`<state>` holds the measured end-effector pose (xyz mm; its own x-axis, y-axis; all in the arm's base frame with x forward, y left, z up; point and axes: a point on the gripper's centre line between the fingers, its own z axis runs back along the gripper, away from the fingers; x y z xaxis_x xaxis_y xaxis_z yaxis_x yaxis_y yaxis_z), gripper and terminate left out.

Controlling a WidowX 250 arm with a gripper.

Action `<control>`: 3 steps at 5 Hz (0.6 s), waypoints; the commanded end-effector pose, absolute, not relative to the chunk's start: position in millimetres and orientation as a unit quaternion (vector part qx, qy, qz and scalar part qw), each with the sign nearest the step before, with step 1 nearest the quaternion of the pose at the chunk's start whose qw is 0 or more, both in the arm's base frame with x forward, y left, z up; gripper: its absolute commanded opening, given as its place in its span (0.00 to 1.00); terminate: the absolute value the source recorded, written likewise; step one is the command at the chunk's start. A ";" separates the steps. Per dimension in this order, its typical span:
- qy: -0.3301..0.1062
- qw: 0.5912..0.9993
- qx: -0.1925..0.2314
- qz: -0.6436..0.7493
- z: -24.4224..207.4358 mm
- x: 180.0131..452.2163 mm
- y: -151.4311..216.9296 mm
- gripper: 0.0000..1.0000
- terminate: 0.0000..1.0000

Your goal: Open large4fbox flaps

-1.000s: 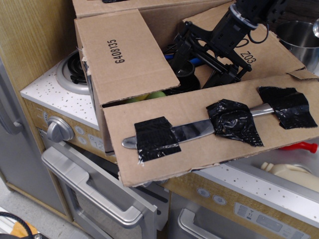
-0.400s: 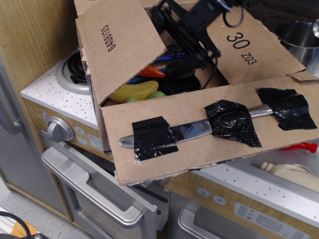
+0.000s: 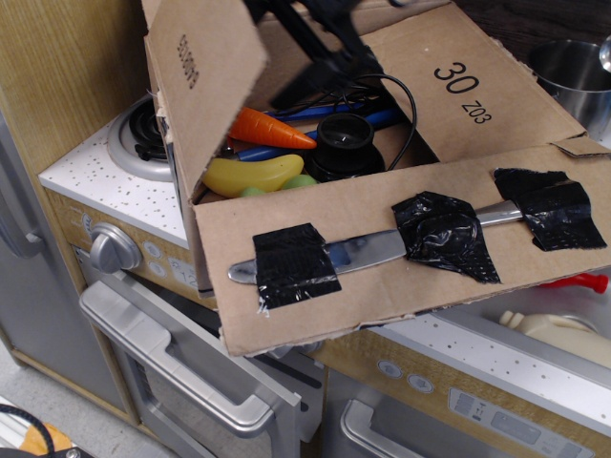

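Since the earlier frames the left flap (image 3: 205,72), the one with the printed number, has swung up from lying over the opening to stand nearly upright, and the pincer (image 3: 320,38) has climbed from deep among the contents to the upper edge of the view, where it shows only as a blurred dark shape against the flap's inner side; whether it is released or clenched cannot be told. The large4fbox (image 3: 286,224) sits on top of the toy stove (image 3: 124,181), overhanging its front, with the interior now exposed. Inside lie an orange carrot (image 3: 272,129), a yellow banana (image 3: 250,176) just below it, a green piece (image 3: 304,181) beside the banana, a round black object (image 3: 346,143) with a thin black cable (image 3: 406,114) looping over it, and blue rods (image 3: 315,138) behind. The right flap (image 3: 477,86), printed "30 Z03", leans back and outward. The long front flap (image 3: 410,253) folds forward and down over the stove's face, carrying a table knife (image 3: 368,250) held flat by three patches of black tape (image 3: 296,265). A metal pot (image 3: 573,72) stands at the upper right, a burner (image 3: 143,134) shows left of the box, and an oven handle (image 3: 181,358) runs below.
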<state>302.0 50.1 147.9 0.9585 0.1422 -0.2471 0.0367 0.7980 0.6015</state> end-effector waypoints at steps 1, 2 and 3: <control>0.107 0.949 0.296 0.033 175.5 277.2 91.3 1.00 0.00; 0.082 0.958 0.275 0.031 158.8 260.0 116.1 1.00 0.00; 0.074 0.978 0.188 0.057 139.1 248.9 134.6 1.00 0.00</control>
